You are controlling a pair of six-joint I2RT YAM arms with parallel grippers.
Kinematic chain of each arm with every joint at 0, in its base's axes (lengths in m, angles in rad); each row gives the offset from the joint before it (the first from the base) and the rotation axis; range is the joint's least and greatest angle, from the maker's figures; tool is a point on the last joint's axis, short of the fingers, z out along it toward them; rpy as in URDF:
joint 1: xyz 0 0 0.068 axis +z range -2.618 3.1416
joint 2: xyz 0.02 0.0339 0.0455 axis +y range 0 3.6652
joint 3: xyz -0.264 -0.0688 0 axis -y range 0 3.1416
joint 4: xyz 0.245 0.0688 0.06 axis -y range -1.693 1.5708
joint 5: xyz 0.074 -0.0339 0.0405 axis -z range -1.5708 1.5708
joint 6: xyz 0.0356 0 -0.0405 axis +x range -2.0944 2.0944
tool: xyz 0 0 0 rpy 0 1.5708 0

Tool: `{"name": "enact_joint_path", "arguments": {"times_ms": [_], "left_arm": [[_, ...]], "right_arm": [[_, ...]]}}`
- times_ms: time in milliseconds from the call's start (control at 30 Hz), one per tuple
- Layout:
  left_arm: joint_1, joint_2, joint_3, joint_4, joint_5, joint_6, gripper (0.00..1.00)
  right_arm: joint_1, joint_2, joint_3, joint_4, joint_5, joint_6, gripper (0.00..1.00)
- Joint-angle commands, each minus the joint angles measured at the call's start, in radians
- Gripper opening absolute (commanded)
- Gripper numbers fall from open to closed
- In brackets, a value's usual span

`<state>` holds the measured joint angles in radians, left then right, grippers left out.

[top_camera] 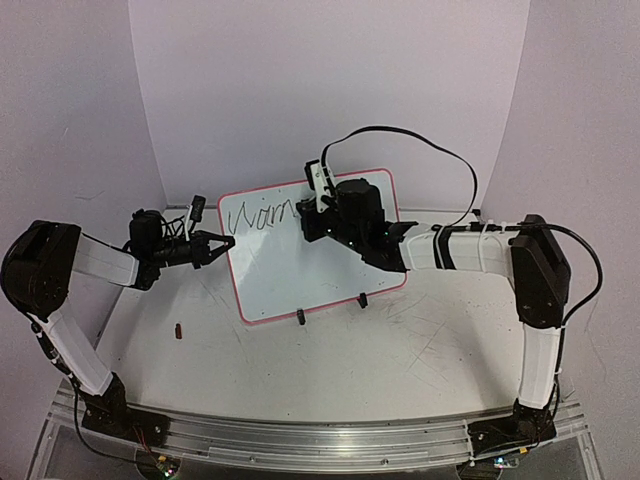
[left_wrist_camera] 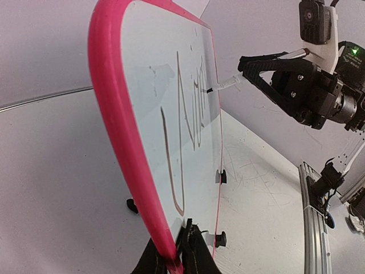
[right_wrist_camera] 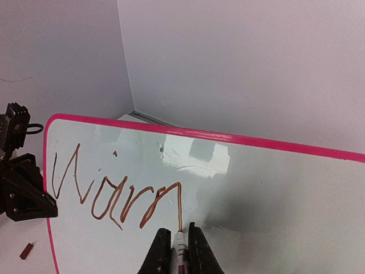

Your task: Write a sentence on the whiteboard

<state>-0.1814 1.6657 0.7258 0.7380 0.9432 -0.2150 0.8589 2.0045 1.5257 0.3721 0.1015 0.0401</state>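
Brown and tiny, a little bit point(top_camera: 179, 331) lies on the scratched grey table point(top_camera: 420, 340), on the near left, and what it is cannot be told. Just right of it and farther back, the left gripper point(top_camera: 224, 243) has its jaws pinching the pink-red left edge of the whiteboard point(top_camera: 310, 275). The whiteboard stands tilted on its two black clip feet point(top_camera: 299, 318) in the middle of the table. Along its top left runs the sentence point(right_wrist_camera: 114, 197), and so far it is only one word that reads like "Warm". The last letter looks half done. At the end of that word the marker point(right_wrist_camera: 180, 251) has its tip touching the board. The right gripper point(top_camera: 318, 208) has its jaws pressed tight on the marker.

The step in hand looks like writing the first word. The next move calls for finishing that letter with a light, steady push, then lifting the tip and going a little to the right for the next word, while the left side holds the board firm
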Motion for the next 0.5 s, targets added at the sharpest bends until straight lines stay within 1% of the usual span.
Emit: {"name": "enact_joint_path", "arguments": {"times_ms": [0, 100, 333, 467], "left_arm": [[-0.002, 0.001, 0.024, -0.011, -0.081, 0.117, 0.00], [-0.002, 0.002, 0.023, -0.012, -0.080, 0.118, 0.00], [-0.002, -0.001, 0.022, -0.012, -0.081, 0.118, 0.00], [-0.002, -0.003, 0.019, -0.013, -0.081, 0.120, 0.00]], "right_arm": [[-0.001, -0.028, 0.009, -0.005, 0.014, 0.016, 0.00], [-0.002, -0.020, 0.026, 0.014, 0.031, 0.007, 0.00], [-0.012, 0.027, 0.124, 0.028, 0.058, -0.011, 0.00], [-0.016, 0.036, 0.139, 0.029, 0.085, -0.010, 0.00]]}}
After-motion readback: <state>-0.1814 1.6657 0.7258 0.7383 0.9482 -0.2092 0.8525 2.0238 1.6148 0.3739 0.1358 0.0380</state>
